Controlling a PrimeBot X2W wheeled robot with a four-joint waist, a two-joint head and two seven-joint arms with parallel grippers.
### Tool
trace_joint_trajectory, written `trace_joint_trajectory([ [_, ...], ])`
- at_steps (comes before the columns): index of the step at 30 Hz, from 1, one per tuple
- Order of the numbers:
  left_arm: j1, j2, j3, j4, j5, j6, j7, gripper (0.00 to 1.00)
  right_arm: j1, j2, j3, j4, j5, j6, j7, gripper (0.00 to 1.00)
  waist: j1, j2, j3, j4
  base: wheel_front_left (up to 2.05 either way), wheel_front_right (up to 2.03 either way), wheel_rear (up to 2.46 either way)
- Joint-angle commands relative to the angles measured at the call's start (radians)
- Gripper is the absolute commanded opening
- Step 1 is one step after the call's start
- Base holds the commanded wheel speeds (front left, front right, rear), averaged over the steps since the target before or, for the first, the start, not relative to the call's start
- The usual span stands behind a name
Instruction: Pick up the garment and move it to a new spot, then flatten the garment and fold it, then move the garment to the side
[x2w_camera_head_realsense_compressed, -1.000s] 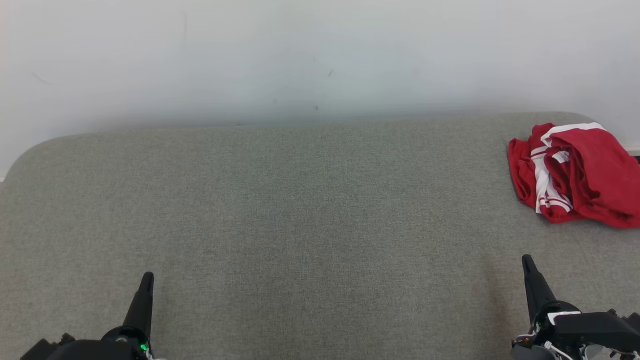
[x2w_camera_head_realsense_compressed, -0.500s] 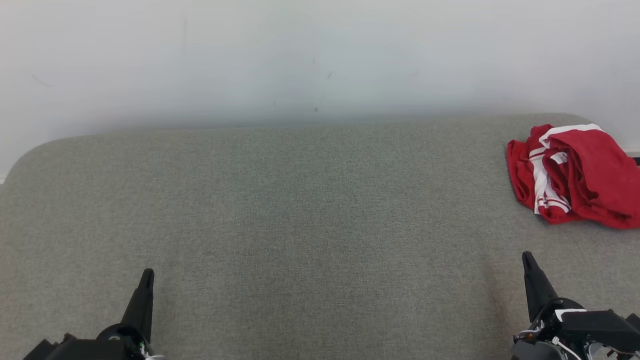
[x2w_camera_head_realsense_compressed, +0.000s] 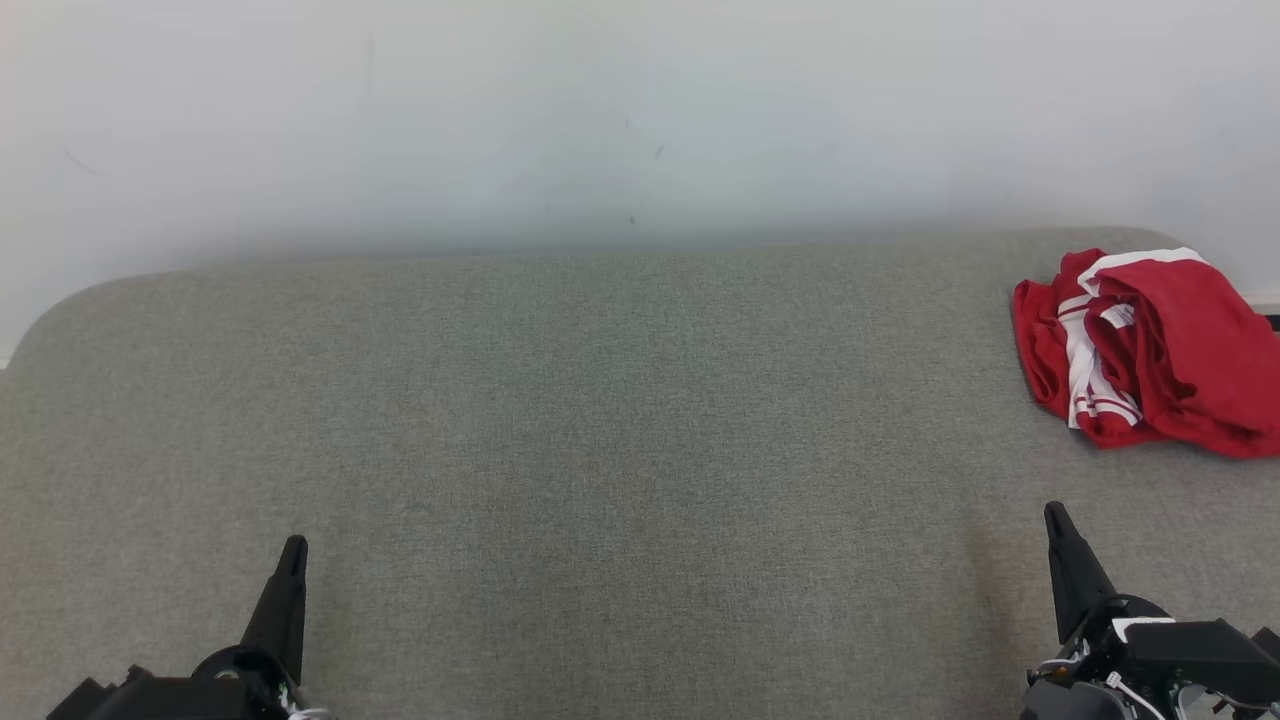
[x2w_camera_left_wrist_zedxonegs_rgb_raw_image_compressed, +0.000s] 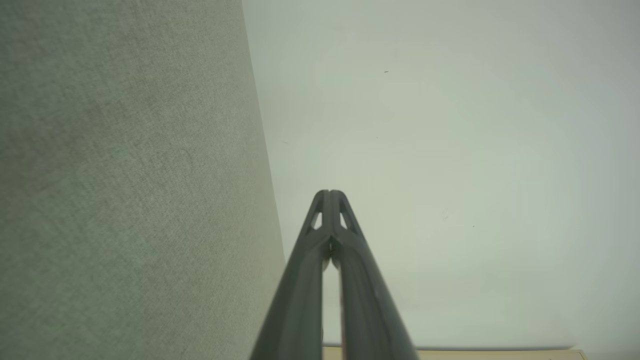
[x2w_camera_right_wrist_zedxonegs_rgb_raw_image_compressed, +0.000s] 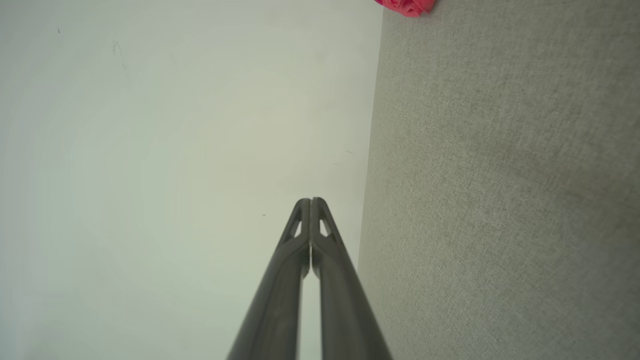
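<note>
Garment (x2w_camera_head_realsense_compressed: 1150, 350) bunched at right edge of frame, up and right of right fingers (x2w_camera_head_realsense_compressed: 1070, 565), far across surface (x2w_camera_head_realsense_compressed: 640, 450) from left fingers (x2w_camera_head_realsense_compressed: 280, 600). Both pairs shut tight, empty.

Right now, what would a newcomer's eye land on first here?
The crumpled red garment with white stripes stands out, lying at the far right of the grey fabric surface. Next come the left gripper and right gripper at the head view's bottom corners, both shut, empty and apart from the garment.
</note>
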Motion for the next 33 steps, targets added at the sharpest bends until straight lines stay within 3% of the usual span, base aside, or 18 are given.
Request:
trace_joint_trajectory([
  [1, -0.010, 0.002, 0.003, 0.002, -0.004, 0.000, 0.003, 0.00, -0.007, 0.002, -0.002, -0.002, -0.002, -0.002, 0.002, 0.00, 0.0000, 0.0000, 0.000, 0.000, 0.00, 0.00, 0.00],
  [33, -0.010, 0.002, 0.002, 0.002, -0.004, 0.000, 0.003, 0.00, -0.008, 0.003, -0.004, -0.002, -0.005, -0.002, 0.003, 0.00, 0.0000, 0.0000, 0.000, 0.000, 0.00, 0.00, 0.00],
])
